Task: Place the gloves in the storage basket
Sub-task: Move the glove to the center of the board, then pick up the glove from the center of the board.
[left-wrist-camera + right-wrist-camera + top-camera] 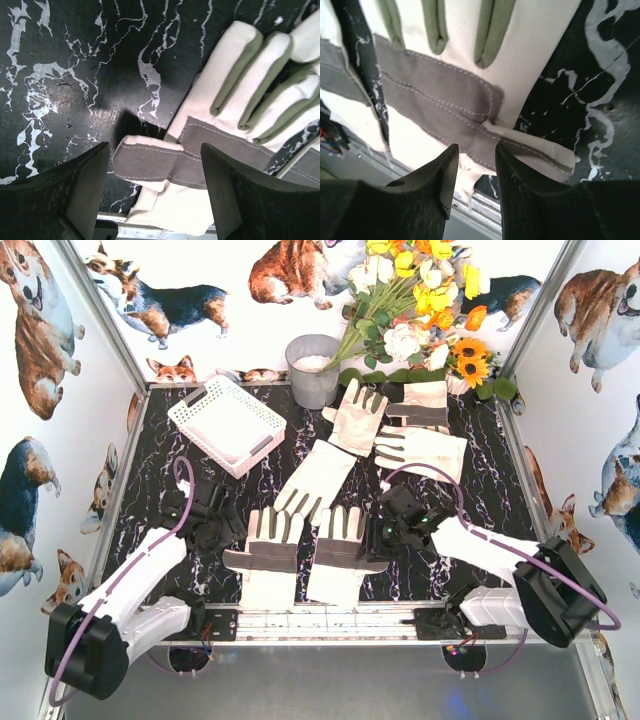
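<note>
Several cream-white gloves with grey patches lie on the black marble table. Two lie side by side near the front edge, the left glove (pixel 268 558) and the right glove (pixel 340 552). My left gripper (pixel 222 535) stands open, its jaws on either side of the left glove's grey thumb (pixel 150 160), with its gripper point (pixel 155 187) just above it. My right gripper (pixel 378 535) hovers over the right glove's grey palm band (pixel 445 105). Its jaws (pixel 476 165) are a narrow gap apart, with no fabric pinched. The white lattice storage basket (pixel 228 423) stands at the back left and holds nothing.
More gloves lie mid-table (pixel 318 478) and at the back (pixel 358 415), (pixel 420 405), (pixel 420 450). A grey metal bucket (pixel 313 370) and a bunch of flowers (pixel 420 300) stand against the back wall. A metal rail (pixel 330 620) runs along the near edge.
</note>
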